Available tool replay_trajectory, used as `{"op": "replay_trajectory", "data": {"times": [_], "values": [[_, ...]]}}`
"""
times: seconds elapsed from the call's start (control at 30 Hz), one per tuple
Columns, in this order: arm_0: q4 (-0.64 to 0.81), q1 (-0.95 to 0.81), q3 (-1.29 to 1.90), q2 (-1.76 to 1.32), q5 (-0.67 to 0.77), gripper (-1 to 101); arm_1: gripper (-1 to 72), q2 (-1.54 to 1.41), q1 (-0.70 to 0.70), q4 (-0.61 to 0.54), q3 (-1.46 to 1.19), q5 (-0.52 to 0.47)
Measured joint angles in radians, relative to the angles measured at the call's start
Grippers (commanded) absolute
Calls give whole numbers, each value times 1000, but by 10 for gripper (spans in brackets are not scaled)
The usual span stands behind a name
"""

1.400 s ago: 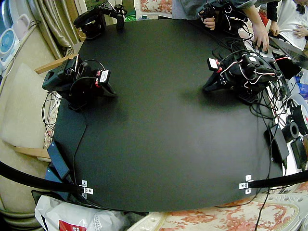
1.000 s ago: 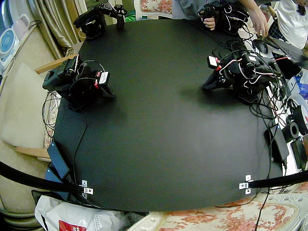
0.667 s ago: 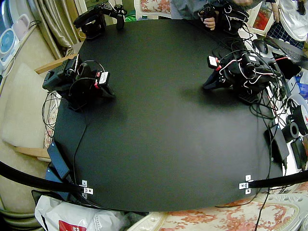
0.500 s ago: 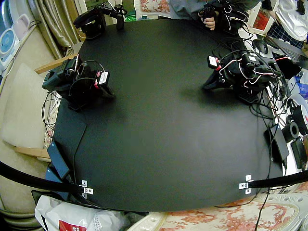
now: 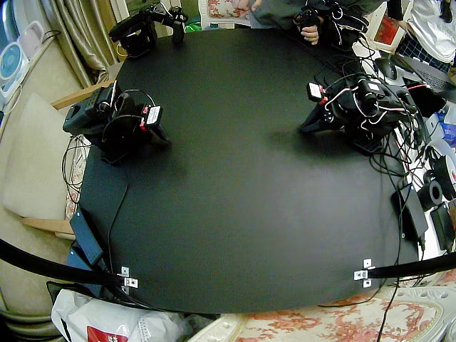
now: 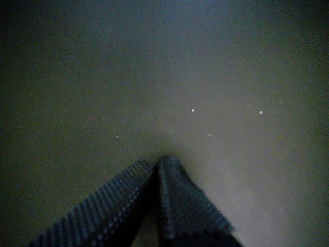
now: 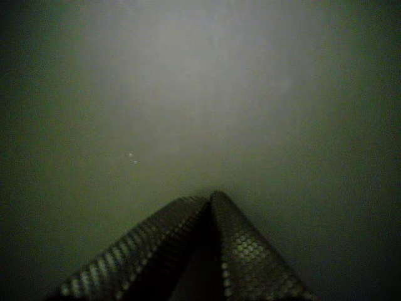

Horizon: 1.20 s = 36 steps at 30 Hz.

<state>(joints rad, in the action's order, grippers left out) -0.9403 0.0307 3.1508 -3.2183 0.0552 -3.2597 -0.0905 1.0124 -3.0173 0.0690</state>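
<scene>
Black table; left claw, right claw resting closed; curtains behind.

From my station I see a black table filling the view under soft, even light. Beige curtains hang at 11 o'clock. A cream cushion on a wooden frame sits at 9 o'clock, and floral fabric edges the table at 6 o'clock.

Both arms folded low.
The left arm and right arm crouch, the left gripper and right gripper angled downward, jaws pressed together.
</scene>
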Motion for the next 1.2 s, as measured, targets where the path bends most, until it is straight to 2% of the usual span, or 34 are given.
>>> {"op": "replay_trajectory", "data": {"times": [0.4,0.63,1.1,1.2], "values": [[0,0,0,0,0,-2,-3,0,0,0,0,0],[0,-40,0,0,-54,-2,-3,0,0,0,0,0],[0,-6,0,0,11,-2,-3,0,0,0,0,0],[0,-6,0,0,11,-2,-3,0,20,0,0,29]]}}
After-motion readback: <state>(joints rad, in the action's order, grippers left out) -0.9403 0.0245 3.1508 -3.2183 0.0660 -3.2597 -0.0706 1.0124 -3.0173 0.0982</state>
